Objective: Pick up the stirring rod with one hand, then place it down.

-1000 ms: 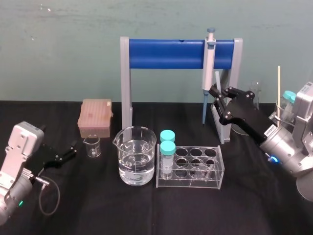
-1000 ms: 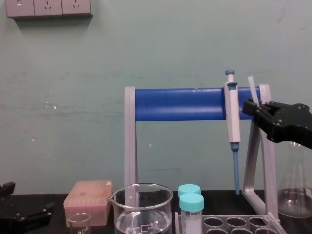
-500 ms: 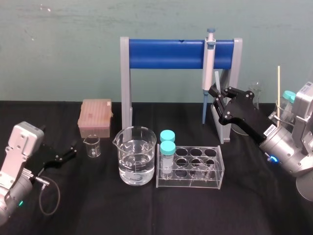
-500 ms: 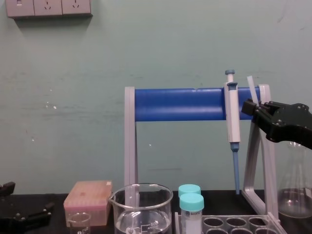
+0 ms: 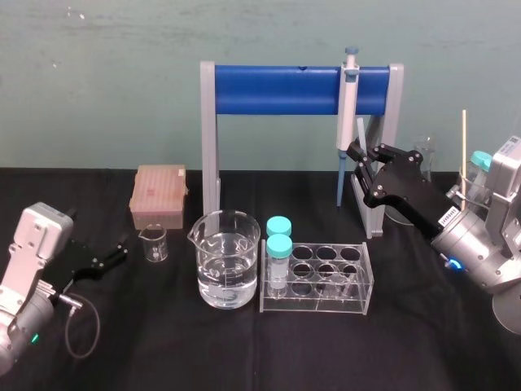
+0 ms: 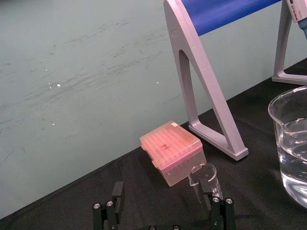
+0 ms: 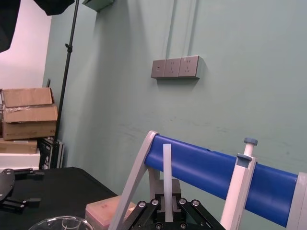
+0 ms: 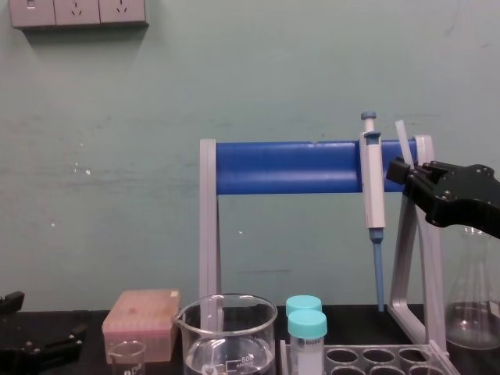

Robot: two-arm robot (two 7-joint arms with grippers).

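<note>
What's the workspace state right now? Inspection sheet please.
Surface: black cloth-covered table, no spills seen.
Job's things: thin translucent whitish glass stirring rod, near upright, top end sticking up above the black right hand, beside the hanging grey-white pipette.
Clutter: large glass beaker of water, small glass beaker, pink tip box, clear tube rack with two teal-capped tubes, blue-barred grey pipette stand.
Grippers: right hand shut on the rod by the stand; black left hand open, parked low at the table's left.
Cables: grey cable loop by the left arm.
Surroundings: teal wall, wall sockets.
</note>
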